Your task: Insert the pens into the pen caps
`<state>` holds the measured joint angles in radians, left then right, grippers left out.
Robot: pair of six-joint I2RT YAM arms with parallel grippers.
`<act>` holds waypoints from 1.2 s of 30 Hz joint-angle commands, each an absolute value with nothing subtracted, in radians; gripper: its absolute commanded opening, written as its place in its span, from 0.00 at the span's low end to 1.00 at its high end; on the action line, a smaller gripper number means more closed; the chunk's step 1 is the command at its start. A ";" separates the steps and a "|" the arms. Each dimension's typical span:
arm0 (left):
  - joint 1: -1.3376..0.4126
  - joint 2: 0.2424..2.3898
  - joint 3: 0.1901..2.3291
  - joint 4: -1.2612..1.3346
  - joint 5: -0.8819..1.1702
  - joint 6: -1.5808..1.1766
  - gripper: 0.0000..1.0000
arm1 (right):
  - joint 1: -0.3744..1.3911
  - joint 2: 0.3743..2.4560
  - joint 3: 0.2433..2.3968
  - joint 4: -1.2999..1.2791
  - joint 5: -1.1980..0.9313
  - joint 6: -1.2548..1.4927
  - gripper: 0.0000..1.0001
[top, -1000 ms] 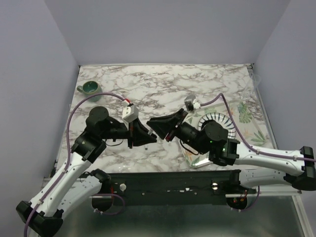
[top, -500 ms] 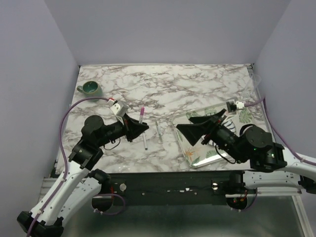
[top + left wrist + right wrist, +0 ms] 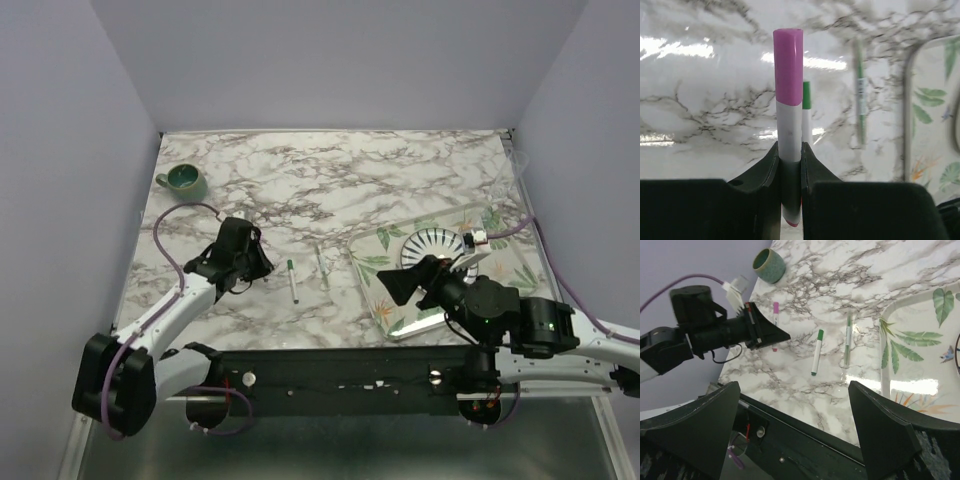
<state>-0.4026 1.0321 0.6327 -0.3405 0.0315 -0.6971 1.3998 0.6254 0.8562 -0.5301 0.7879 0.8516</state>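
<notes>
The pink-capped pen (image 3: pixel 788 125) is clamped between the fingers (image 3: pixel 769 165) of the left gripper (image 3: pixel 790 150), its pink cap (image 3: pixel 788 65) poking well past their tips, while the green-capped pen (image 3: pixel 816 352) is seen lying on the marble table (image 3: pixel 700 100) just beyond, and the right gripper (image 3: pixel 403 284) is held wide open by the tray (image 3: pixel 883 370).

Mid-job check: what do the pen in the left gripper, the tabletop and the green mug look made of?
The pen in the left gripper: smooth plastic by the look, white barrel, matte pink end. The tabletop: glossy marble-patterned surface, glare streaks; stone or laminate, unclear. The mug: probably ceramic, thick teal wall.
</notes>
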 commanded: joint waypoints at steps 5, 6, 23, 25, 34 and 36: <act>-0.382 1.230 0.601 -0.383 0.032 -0.798 0.14 | 1.405 0.601 0.854 -0.612 0.822 0.945 0.96; -0.382 1.235 0.597 -0.390 0.026 -0.802 0.16 | 1.404 0.603 0.854 -0.612 0.818 0.945 0.96; -0.390 1.095 0.615 -0.526 0.021 -0.766 0.48 | 1.405 0.709 0.903 -0.591 0.759 0.919 0.96; -0.390 1.074 0.673 -0.540 0.031 -0.729 0.50 | 1.405 0.724 0.910 -0.594 0.747 0.911 0.96; -0.390 0.815 0.828 -0.353 0.209 -0.505 0.99 | 1.405 0.791 0.931 -0.609 0.723 0.865 1.00; -0.391 0.720 0.810 -0.292 0.231 -0.460 0.99 | 1.405 0.798 0.940 -0.598 0.721 0.868 1.00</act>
